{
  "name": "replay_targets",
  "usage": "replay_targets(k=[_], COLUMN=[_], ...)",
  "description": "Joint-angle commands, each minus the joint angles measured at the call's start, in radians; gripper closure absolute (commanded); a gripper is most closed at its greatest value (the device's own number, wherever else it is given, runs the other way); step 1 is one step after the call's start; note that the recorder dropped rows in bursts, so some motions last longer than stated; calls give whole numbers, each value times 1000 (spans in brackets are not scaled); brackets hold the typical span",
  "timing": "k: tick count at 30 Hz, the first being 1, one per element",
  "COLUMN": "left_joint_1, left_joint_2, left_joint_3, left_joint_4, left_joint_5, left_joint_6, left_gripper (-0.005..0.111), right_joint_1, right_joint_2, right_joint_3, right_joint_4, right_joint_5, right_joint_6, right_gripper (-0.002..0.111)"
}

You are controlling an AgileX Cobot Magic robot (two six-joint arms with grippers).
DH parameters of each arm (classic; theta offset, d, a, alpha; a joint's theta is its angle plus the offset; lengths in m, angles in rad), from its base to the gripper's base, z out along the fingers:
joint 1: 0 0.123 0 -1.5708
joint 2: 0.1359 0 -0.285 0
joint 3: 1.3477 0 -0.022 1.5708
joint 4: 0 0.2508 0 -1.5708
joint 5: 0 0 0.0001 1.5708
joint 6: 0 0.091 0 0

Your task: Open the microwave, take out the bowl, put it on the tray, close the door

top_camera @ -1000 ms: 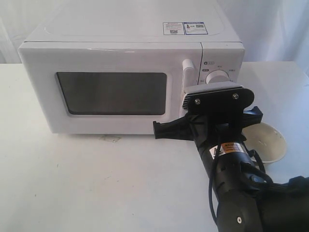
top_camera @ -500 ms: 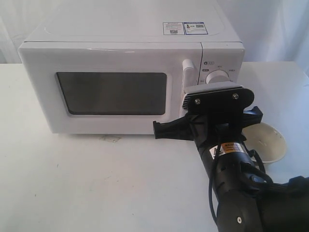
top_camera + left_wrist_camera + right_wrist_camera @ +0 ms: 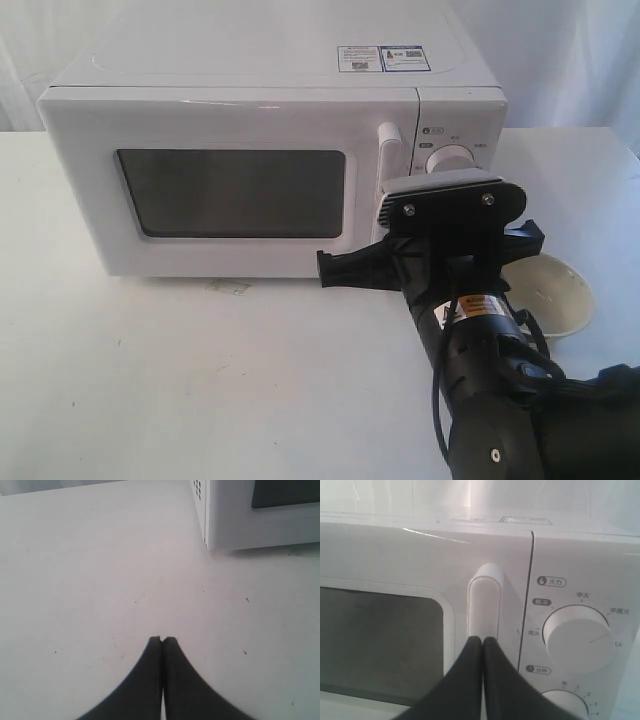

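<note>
The white microwave (image 3: 270, 70) stands at the back of the table with its door (image 3: 230, 190) closed. In the right wrist view my right gripper (image 3: 483, 639) is shut and empty, its tips against the middle of the door's bar handle (image 3: 485, 600). In the exterior view the right arm's wrist mount (image 3: 455, 205) hides those fingers. The cream-white bowl (image 3: 555, 295) sits on the table to the right of the microwave, partly behind the arm. My left gripper (image 3: 163, 639) is shut and empty, well above bare table near a microwave corner (image 3: 207, 535). No tray is in view.
Two round knobs (image 3: 576, 637) sit on the panel right of the handle. The right arm's black body (image 3: 490, 400) fills the front right of the exterior view. A small scuff (image 3: 228, 287) marks the white table (image 3: 200, 380) below the door.
</note>
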Motion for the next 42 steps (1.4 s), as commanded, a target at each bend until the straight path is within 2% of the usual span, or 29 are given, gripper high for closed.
replay_targets(k=[1, 8, 12, 16, 21, 28, 34, 42], left_joint_1=[1, 1, 1, 1, 1, 1, 1, 1], left_joint_2=[-5, -5, -5, -5, -5, -5, -5, -5], left_joint_3=[6, 6, 6, 6, 6, 6, 6, 6], left_joint_4=[-6, -6, -6, -6, -6, -6, -6, -6], left_joint_5=[1, 1, 1, 1, 1, 1, 1, 1], left_joint_6=[-12, -12, -12, -12, -12, -12, -9, -9], left_gripper=[107, 107, 107, 107, 107, 107, 107, 107], right_joint_1=[5, 5, -17, -70, -203, -443, -616, -754], right_joint_2=[-8, -53, -224, -417, -654, -997, -1291, -1576], right_joint_3=[9, 9, 15, 53, 101, 205, 337, 477], right_joint_4=[-1, 78, 281, 287, 265, 176, 176, 176], right_joint_5=[-14, 8, 268, 432, 669, 988, 1010, 1024], right_joint_6=[-1, -25, -222, -280, -282, -282, -282, -282], right_gripper=[108, 108, 108, 108, 108, 108, 108, 108])
